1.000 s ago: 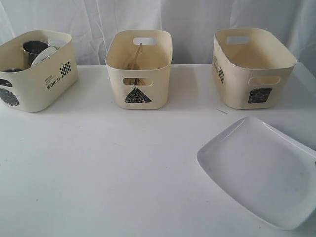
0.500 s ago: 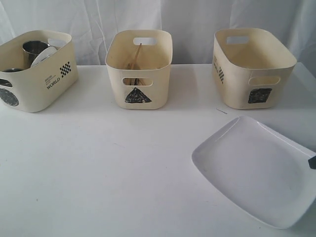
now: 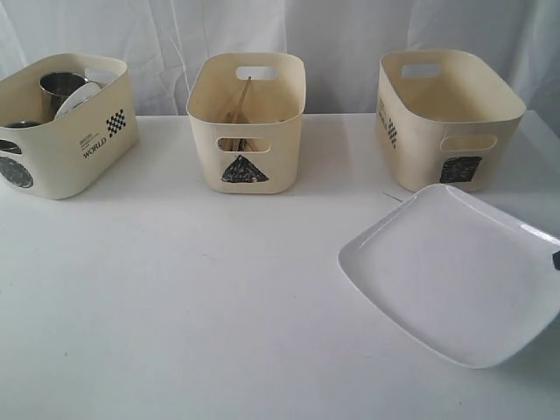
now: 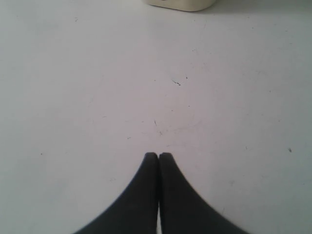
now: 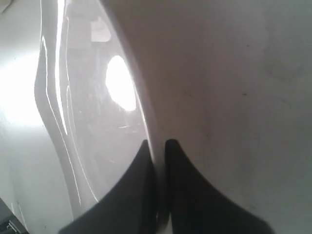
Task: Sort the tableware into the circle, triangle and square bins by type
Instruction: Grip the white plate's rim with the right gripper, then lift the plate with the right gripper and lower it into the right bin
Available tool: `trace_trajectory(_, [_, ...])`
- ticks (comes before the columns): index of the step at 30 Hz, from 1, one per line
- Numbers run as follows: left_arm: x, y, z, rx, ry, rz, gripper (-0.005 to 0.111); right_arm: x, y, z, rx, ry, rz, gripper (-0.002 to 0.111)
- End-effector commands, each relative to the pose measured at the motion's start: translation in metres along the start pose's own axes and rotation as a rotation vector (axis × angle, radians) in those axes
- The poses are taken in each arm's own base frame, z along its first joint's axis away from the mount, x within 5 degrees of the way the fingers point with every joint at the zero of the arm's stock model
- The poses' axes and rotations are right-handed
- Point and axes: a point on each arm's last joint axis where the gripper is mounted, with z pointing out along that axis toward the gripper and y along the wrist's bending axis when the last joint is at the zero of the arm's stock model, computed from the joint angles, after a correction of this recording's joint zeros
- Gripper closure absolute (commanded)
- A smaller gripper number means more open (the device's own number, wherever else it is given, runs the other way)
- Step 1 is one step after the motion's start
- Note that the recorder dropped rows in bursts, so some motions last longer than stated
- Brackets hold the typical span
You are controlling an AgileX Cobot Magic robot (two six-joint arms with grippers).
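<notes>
We read "WORLD" on the circle bin (image 3: 70, 131) — right gripper (image 5: 157, 146) is clamped on the plate (image 3: 446, 271) rim, left gripper (image 4: 158, 155) fingers pressed together above the table (image 4: 146, 73).

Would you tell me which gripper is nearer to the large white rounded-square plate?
Right. The right gripper clamps the rim of the large white rounded-square plate; the left gripper is shut over the white table, apart from it.
</notes>
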Motion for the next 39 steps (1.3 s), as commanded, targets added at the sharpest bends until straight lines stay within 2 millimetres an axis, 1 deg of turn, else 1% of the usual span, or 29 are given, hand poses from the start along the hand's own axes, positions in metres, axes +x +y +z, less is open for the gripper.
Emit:
trace_trajectory(1, [0.004,0.0,0.0,0.002,0.03,-0.001,0.107,-0.002,0.02,-0.016,-0.001,-0.049,0.054,0.108])
trace_trajectory(2, [0.004,0.0,0.0,0.002,0.03,-0.001,0.107,-0.003,0.025,-0.021,0.005,-0.062,0.088,0.108])
trace_trajectory(3, [0.004,0.0,0.0,0.002,0.03,-0.001,0.107,-0.003,0.032,-0.026,0.012,-0.076,0.086,0.108])
trace_trajectory(6, [0.004,0.0,0.0,0.002,0.03,-0.001,0.107,-0.004,0.062,-0.038,0.037,-0.109,0.0,0.108])
trace_trajectory(10, [0.004,0.0,0.0,0.002,0.03,-0.001,0.107,-0.001,0.089,-0.046,0.076,-0.112,-0.092,0.108])
trace_trajectory(13, [0.004,0.0,0.0,0.002,0.03,-0.001,0.107,0.005,0.108,-0.052,0.136,-0.092,-0.165,0.108])
trace_trajectory(16, [0.004,0.0,0.0,0.002,0.03,-0.001,0.107,0.009,0.128,-0.054,0.15,-0.098,-0.203,0.108])
trace_trajectory(20, [0.004,0.0,0.0,0.002,0.03,-0.001,0.107,0.012,0.148,-0.053,0.144,-0.103,-0.256,0.108])
trace_trajectory(23, [0.004,0.0,0.0,0.002,0.03,-0.001,0.107,0.01,0.162,-0.056,0.098,-0.154,-0.268,0.108])
trace_trajectory(28, [0.004,0.0,0.0,0.002,0.03,-0.001,0.107,-0.008,0.189,-0.075,0.006,-0.293,-0.306,0.108])
trace_trajectory(32, [0.004,0.0,0.0,0.002,0.03,-0.001,0.107,-0.03,0.211,-0.097,-0.037,-0.397,-0.365,0.108])
trace_trajectory(35, [0.004,0.0,0.0,0.002,0.03,-0.001,0.107,-0.051,0.221,-0.111,-0.061,-0.458,-0.377,0.108])
trace_trajectory(37, [0.004,0.0,0.0,0.002,0.03,-0.001,0.107,-0.065,0.225,-0.118,-0.062,-0.495,-0.357,0.108])
trace_trajectory(38, [0.004,0.0,0.0,0.002,0.03,-0.001,0.107,-0.077,0.224,-0.124,-0.044,-0.56,-0.343,0.108])
trace_trajectory(39, [0.004,0.0,0.0,0.002,0.03,-0.001,0.107,-0.084,0.224,-0.127,-0.035,-0.599,-0.33,0.108])
